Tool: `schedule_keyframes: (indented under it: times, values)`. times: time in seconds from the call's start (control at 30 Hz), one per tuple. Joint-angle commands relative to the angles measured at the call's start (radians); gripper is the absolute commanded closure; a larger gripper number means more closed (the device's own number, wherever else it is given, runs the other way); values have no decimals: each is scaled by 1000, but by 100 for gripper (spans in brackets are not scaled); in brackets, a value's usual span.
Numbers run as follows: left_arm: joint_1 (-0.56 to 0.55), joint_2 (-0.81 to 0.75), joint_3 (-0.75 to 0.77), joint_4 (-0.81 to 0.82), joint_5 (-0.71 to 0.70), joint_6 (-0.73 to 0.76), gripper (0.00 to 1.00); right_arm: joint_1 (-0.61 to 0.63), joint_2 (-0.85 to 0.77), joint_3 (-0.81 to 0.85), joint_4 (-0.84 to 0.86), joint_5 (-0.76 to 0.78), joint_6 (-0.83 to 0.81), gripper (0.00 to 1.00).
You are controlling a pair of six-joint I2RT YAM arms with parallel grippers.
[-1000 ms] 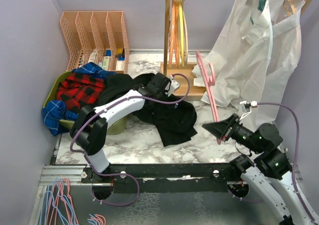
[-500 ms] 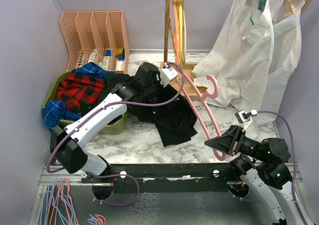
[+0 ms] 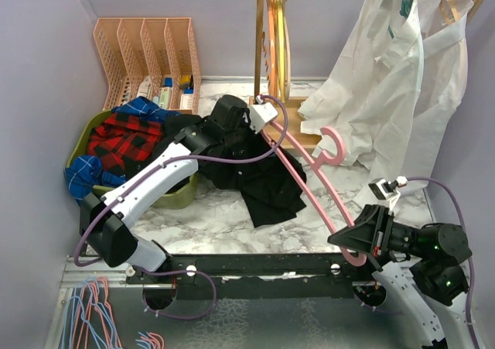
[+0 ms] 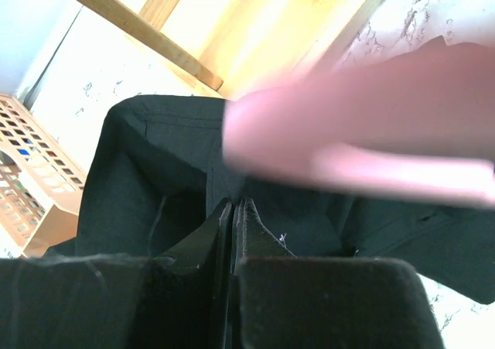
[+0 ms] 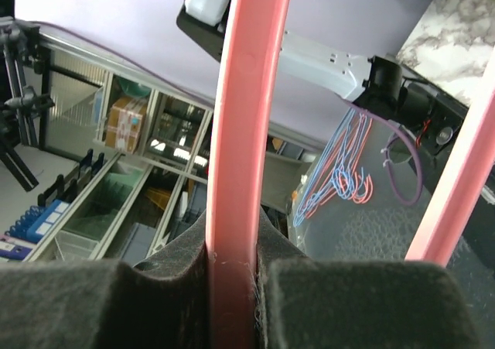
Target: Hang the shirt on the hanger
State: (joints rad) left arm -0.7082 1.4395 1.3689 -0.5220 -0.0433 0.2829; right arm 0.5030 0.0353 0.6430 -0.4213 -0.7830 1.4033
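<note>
The left gripper (image 3: 234,126) is pinched tight on the black shirt (image 3: 267,183), lifting its upper edge while the rest trails onto the marble table (image 3: 216,217). The right gripper (image 3: 349,241) is clamped on the pink hanger (image 3: 309,188), which slants up-left until its far end meets the shirt beside the left gripper.

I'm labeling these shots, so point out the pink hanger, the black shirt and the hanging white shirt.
the hanger (image 5: 240,132): right wrist view, on its straight bar.
the shirt (image 3: 271,186): top external view, on its lower, spread-out part.
the white shirt (image 3: 402,78): top external view, on its front panel.
</note>
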Motion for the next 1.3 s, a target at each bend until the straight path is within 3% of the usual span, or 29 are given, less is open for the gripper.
schedule_keyframes:
  times: [0.0,0.1,0.33,0.57,0.8,0.9,1.07,1.27]
  values:
    - [6,23,56,28,1,-7,100,1,12,19,-76,-83,-14,99]
    - [7,14,94,1,35,-22,100,2,56,35,-151,-77,-78,99]
    - [8,-22,103,-41,71,-23,100,1,97,-72,53,-77,-60,99]
    - [7,-50,116,-108,238,-50,100,2,272,-56,187,-2,-193,99]
    - [8,-69,146,-202,457,-11,98,2,298,-248,567,59,-64,99]
    - [7,-75,131,-203,462,1,97,1,322,-340,733,78,-11,99]
    - [6,-75,133,-203,421,14,97,2,387,-371,856,93,2,99]
    - [5,-77,92,-223,503,31,97,2,465,-397,991,137,2,99]
